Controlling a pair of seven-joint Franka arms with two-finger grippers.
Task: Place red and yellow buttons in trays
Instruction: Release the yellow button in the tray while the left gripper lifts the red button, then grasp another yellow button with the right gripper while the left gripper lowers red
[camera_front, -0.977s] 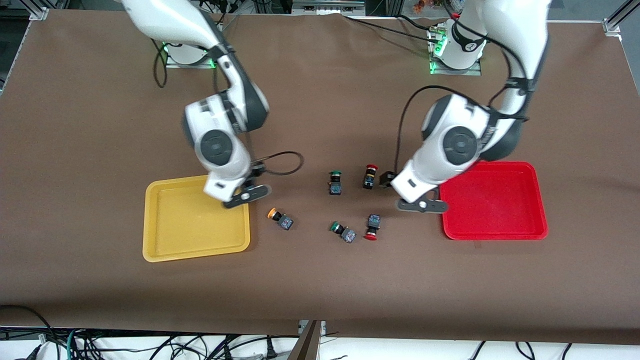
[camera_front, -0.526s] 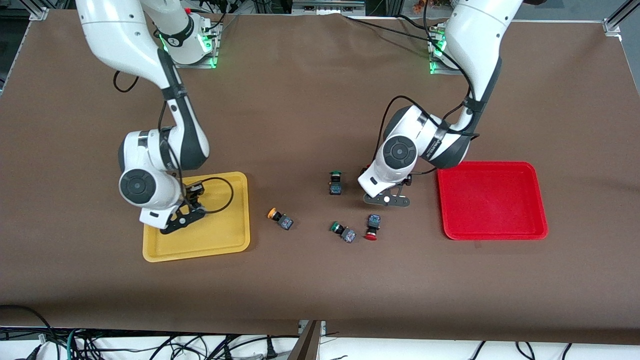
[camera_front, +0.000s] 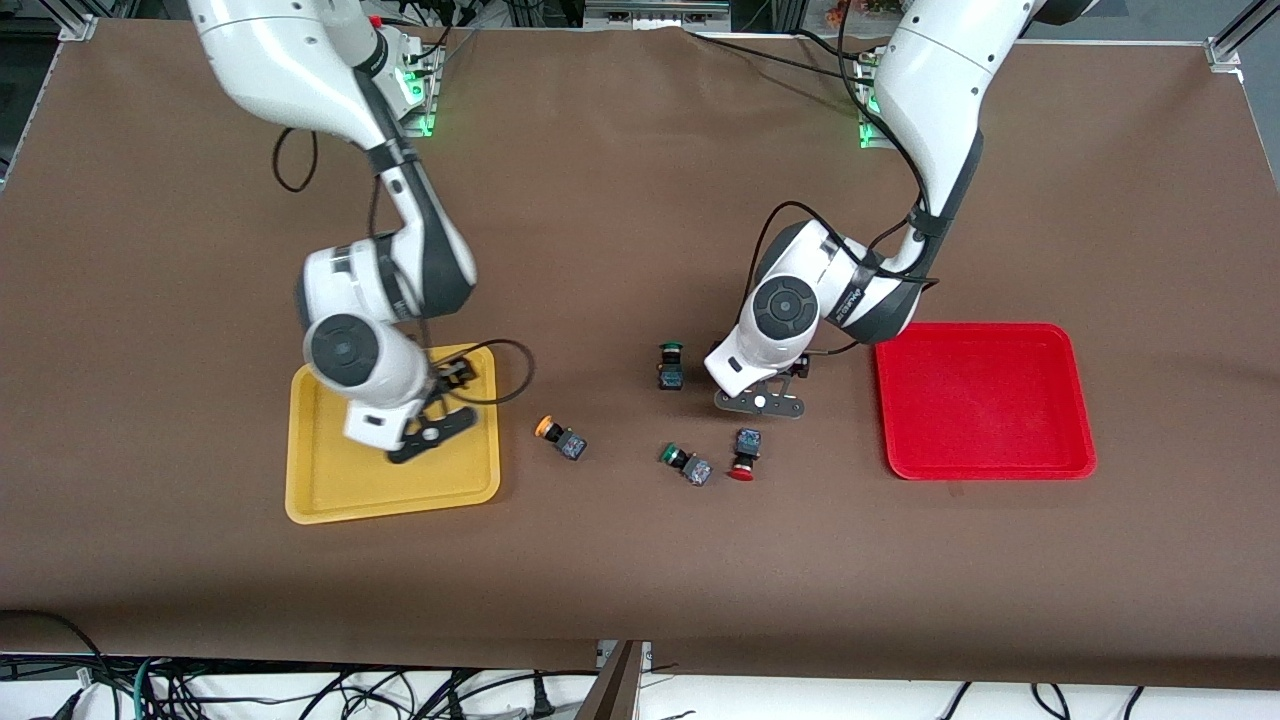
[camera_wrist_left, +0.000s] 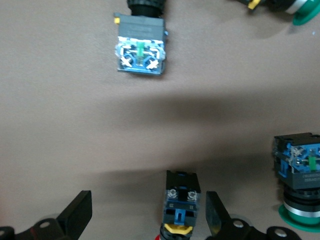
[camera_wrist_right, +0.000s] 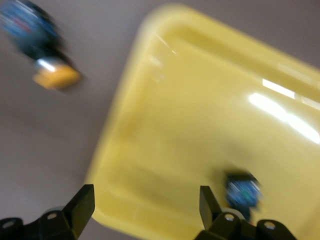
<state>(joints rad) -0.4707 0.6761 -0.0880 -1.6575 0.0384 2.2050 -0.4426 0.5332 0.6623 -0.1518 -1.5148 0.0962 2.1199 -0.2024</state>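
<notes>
Both pincers spread wide and empty — one over the button cluster, one over the yellow tray

The right pincer (camera_front: 425, 437) hangs over the yellow tray (camera_front: 320, 495), where one button (camera_wrist_right: 242, 192) lies inside. The left pincer (camera_front: 757, 402) is low over the worktop (camera_front: 640, 580), one red button (camera_wrist_left: 179, 210) standing between its fingers (camera_wrist_left: 215, 215) — untouched. A yellow button (camera_front: 560, 436) lies just beside the yellow tray; the other red button (camera_front: 744, 455) lies nearer the front camera than the left pincer. The red tray (camera_front: 985, 400) sits toward the left arm's end. Two green-capped switches (camera_front: 670, 365) lie among them.
</notes>
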